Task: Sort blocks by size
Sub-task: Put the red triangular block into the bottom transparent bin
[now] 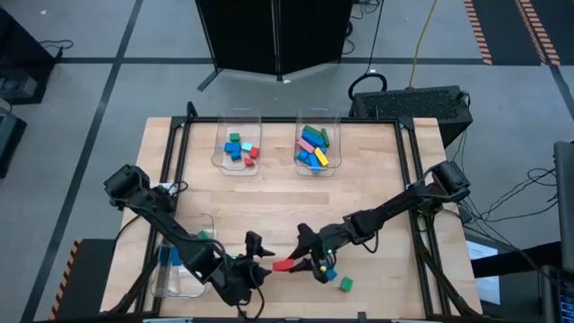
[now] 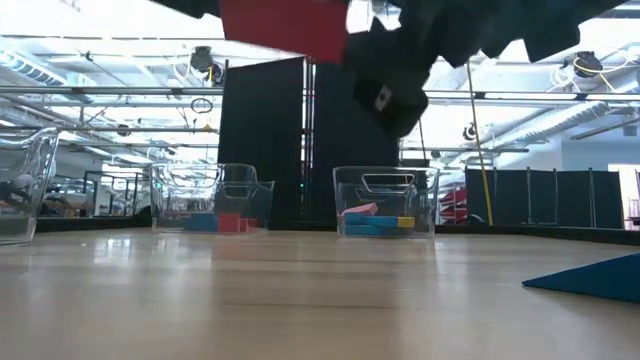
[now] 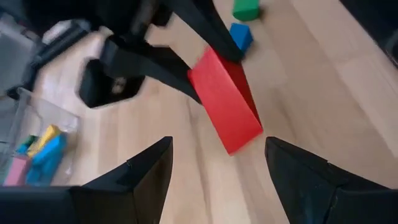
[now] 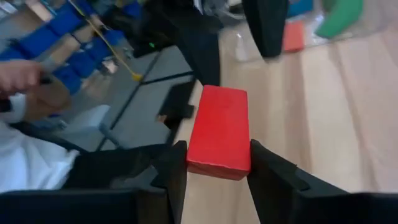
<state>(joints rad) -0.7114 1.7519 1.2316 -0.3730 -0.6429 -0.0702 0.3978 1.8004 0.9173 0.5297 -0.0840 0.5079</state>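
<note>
Holding: right gripper (image 4: 214, 171) pinches a red block (image 4: 219, 132) between its fingers, lifted off the table (image 1: 377, 179) near the front edge, at mid-width.
Left gripper: (image 3: 214, 168) faces the red block, fingers spread wide with nothing between them; the block's free end sits just ahead of the gap. Looks like a hand-over being set up, as a guess.
Far bins: left far bin (image 1: 237, 163) has a handful of short blocks; right far bin (image 1: 318, 165) has longer ones, pink, cyan, blue, yellow.
Near bin: (image 1: 170, 283) by the left arm, at least one blue block inside.
Loose: green block (image 1: 345, 283) and blue block (image 1: 331, 275) on the table by the right gripper.
Progress: most sorted; red in transit, two or so left.
</note>
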